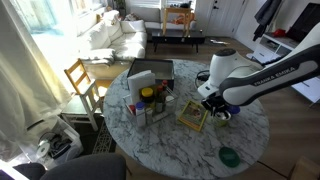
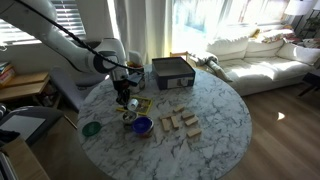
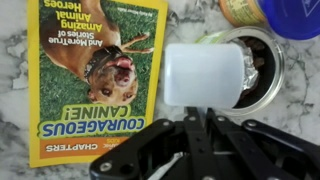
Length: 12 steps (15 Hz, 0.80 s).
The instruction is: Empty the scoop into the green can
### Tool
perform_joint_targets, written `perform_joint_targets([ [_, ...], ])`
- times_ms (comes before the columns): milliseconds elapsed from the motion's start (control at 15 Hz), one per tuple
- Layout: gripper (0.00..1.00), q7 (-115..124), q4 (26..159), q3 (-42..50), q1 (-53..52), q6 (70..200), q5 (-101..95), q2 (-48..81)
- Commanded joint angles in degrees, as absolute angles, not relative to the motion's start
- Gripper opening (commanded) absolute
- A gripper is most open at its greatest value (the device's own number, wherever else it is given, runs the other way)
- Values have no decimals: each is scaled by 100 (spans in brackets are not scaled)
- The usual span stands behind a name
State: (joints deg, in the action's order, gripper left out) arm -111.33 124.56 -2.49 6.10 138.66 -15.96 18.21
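Observation:
My gripper (image 3: pixel 205 118) is shut on the handle of a white translucent scoop (image 3: pixel 205 72). The scoop hangs over the edge of a round silver foil-lined container (image 3: pixel 262 62). In both exterior views the gripper (image 1: pixel 213 103) (image 2: pixel 127 100) hovers low over the marble table. The dark-green lid (image 1: pixel 229 157) (image 2: pixel 91 128) sits alone near the table's edge, well apart from the gripper. It is out of the wrist view. I cannot see what the scoop holds.
A yellow "Courageous Canine" book (image 3: pixel 90 80) (image 1: pixel 192 115) lies beside the silver container. A purple-blue lid (image 2: pixel 142 126) (image 3: pixel 290 15) is close by. Wooden blocks (image 2: pixel 180 122), a dark box (image 2: pixel 172 72) and bottles (image 1: pixel 150 100) are on the table. A wooden chair (image 1: pixel 82 80) stands beside it.

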Motion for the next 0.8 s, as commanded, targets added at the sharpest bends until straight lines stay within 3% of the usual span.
perform_joint_targets([
  [0,2,-10965,13202,-166,701,14537,-1281,1338],
  [733,2,-11092,14630,-292,902,16619,320,685],
])
